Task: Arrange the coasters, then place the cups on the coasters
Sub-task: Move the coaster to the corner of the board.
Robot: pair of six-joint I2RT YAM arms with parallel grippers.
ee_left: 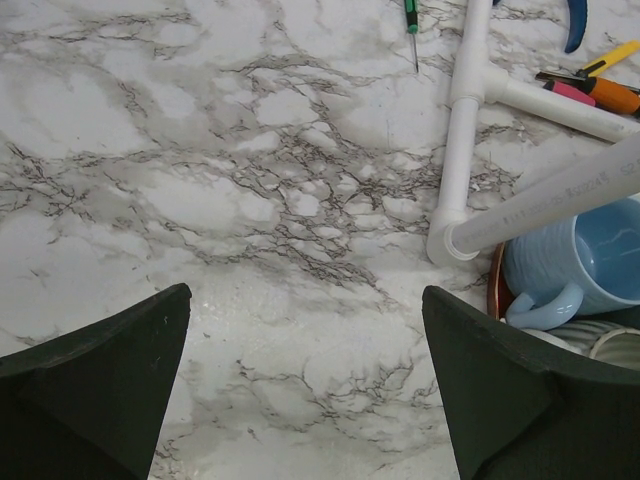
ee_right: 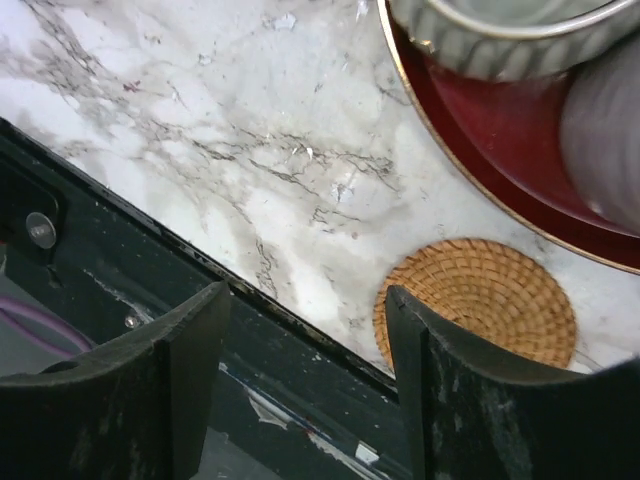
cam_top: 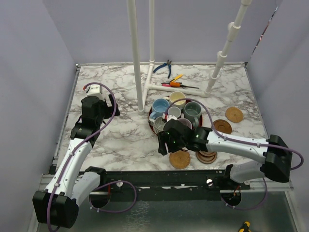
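Item 1. The black mounting rail (cam_top: 159, 180) runs along the near edge of the marble table (cam_top: 120, 140) and carries both arm bases.

Item 2. The right gripper (ee_right: 305, 295) hangs over the marble close to that near edge, just in front of the red tray (ee_right: 500, 120). Its jaws stand apart and nothing lies between them. A woven coaster (ee_right: 475, 300) lies flat on the marble beside its right-hand finger, close to the tray rim but apart from it.

Item 3. The left gripper (ee_left: 305, 295) is over bare marble at the left of the table. Its jaws are fully apart and it holds nothing.

Item 4. Coasters: a small stack of brown ones (cam_top: 206, 156) sits just right of the woven one. A single brown disc (cam_top: 222, 126) and a tan disc (cam_top: 234, 114) lie further back on the right, each alone. No coaster carries a cup.

Item 5. Cups: all that can be seen are crowded on the tray. These are the light blue cup (cam_top: 159, 106), the cream-yellow cup (cam_top: 177, 98), the grey-green cup (cam_top: 192, 110), a small pale cup (cam_top: 174, 112) and a ribbed dark cup (ee_right: 500, 40). A blurred lavender shape (ee_right: 605, 150) also rests on the tray.

Item 6. A white pipe frame (cam_top: 145, 87) stands behind the tray. Blue-handled pliers (cam_top: 164, 67) and screwdrivers (cam_top: 176, 81) lie beside it.
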